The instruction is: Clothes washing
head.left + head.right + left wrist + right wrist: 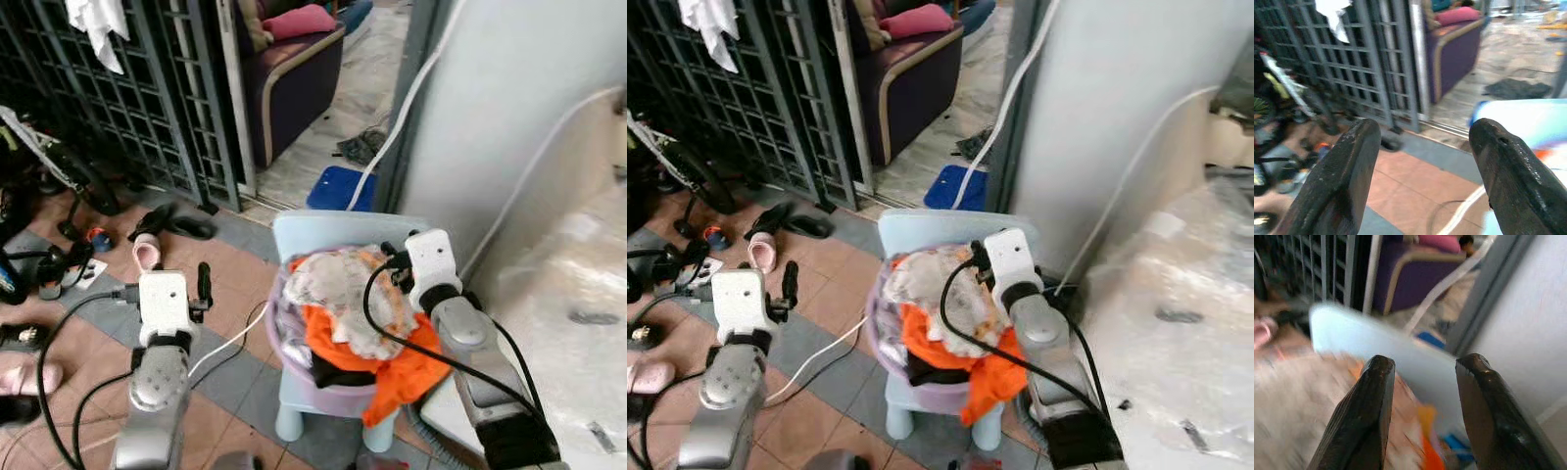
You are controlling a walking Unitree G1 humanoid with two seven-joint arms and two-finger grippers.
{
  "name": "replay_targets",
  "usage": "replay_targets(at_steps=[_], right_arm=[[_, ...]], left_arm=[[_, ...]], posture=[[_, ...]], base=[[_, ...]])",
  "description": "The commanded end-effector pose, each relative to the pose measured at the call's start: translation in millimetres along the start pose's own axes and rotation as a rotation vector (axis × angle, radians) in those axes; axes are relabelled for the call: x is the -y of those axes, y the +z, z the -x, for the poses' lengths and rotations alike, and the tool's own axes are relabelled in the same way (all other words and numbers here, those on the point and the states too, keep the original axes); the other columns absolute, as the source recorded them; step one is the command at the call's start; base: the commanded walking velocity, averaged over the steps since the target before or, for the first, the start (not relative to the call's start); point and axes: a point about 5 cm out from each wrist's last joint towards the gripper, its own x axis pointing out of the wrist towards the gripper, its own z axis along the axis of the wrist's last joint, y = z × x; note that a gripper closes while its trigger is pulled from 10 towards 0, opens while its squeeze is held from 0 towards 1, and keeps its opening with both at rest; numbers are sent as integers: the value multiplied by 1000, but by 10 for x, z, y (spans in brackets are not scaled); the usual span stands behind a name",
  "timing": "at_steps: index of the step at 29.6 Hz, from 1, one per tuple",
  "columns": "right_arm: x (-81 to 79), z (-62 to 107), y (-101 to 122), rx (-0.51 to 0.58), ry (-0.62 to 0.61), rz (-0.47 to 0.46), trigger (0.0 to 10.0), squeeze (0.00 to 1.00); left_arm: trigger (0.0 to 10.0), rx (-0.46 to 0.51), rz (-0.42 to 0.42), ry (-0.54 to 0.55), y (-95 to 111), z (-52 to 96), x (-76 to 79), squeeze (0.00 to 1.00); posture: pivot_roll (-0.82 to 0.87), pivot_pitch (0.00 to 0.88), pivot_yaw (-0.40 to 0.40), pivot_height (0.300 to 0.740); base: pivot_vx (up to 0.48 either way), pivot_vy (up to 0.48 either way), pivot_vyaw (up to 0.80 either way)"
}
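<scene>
A purple basin (294, 377) heaped with laundry stands on a pale blue plastic chair (294, 233). On top lies a white patterned cloth (338, 284); an orange garment (392, 377) spills over the rim, with a black piece (333, 374) under it. My right gripper (394, 259) hovers over the far right of the heap, open, with nothing between its fingers (1376, 396). My left gripper (199, 284) is held out left of the chair above the floor tiles, also open and empty; its fingers (1347, 171) point toward the metal gate.
A plastic-covered white appliance (578, 294) stands close on the right. Shoes and slippers (147, 250) litter the floor at left beside a bicycle (59, 166). A white cable (230, 343) crosses the tiles. Behind are a grille gate (147, 88), a purple sofa (294, 78) and a blue mat (338, 188).
</scene>
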Motion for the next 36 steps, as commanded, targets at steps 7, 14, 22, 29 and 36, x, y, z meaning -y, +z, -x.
replay_targets(at_steps=[7,14,22,29,36], right_arm=[[-68,-137,68,-28,94,35,10000,0],[-127,-191,16,-78,177,4,10000,1000],[-267,-336,29,-108,253,-4,10000,1000],[-269,-511,73,-132,234,-47,10000,0],[-467,-638,-21,-243,226,-70,10000,0]], left_arm=[[10000,22,-32,46,77,34,-108,0],[10000,43,-80,49,115,166,-133,0],[10000,23,-76,78,141,232,-194,0],[10000,-9,-82,104,126,389,-261,0],[10000,-9,-77,101,185,416,-247,0]], posture=[[4,31,39,740],[26,56,33,740],[81,90,5,740],[125,118,-18,740],[149,137,-30,740]], base=[[0,-123,0],[0,0,0],[0,0,0],[0,0,0],[0,0,0]])
